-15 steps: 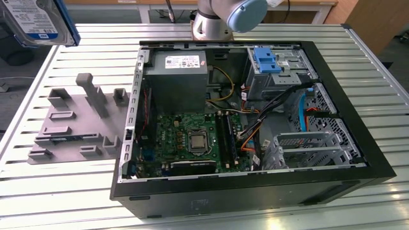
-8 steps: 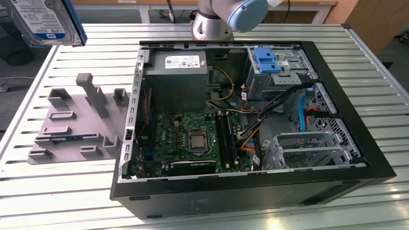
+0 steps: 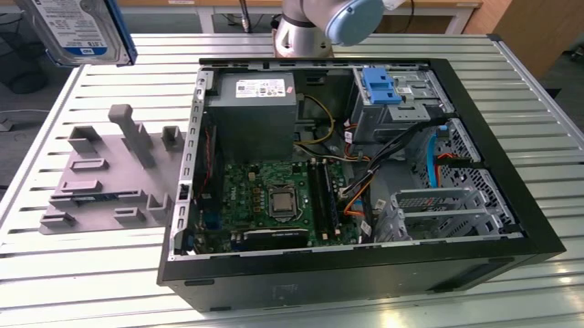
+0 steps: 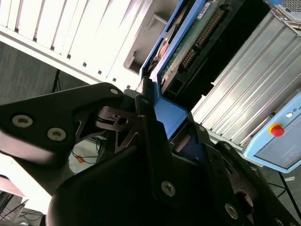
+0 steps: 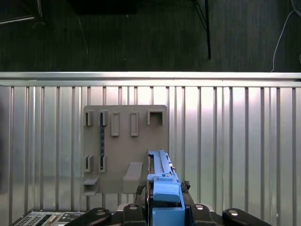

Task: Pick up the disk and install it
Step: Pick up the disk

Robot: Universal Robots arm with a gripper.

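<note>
The disk (image 3: 78,31), silver with a white-and-blue label and a blue bracket, hangs high above the table at the exterior view's far left. In the second wrist view my gripper (image 4: 171,117) is shut on the disk's blue bracket (image 4: 169,110), with the drive's green circuit board (image 4: 197,35) facing the camera. In the first wrist view the disk (image 5: 162,176) stands edge-on between the black fingers (image 5: 134,209), above the grey fixture plate (image 5: 124,141) on the slatted table.
The open computer case (image 3: 365,266) lies on the slatted metal table (image 3: 548,137), with motherboard (image 3: 273,198), power supply (image 3: 251,102), a bay with a blue latch (image 3: 381,85) and a metal drive cage (image 3: 442,212). The grey fixture plate (image 3: 100,178) lies beside the case.
</note>
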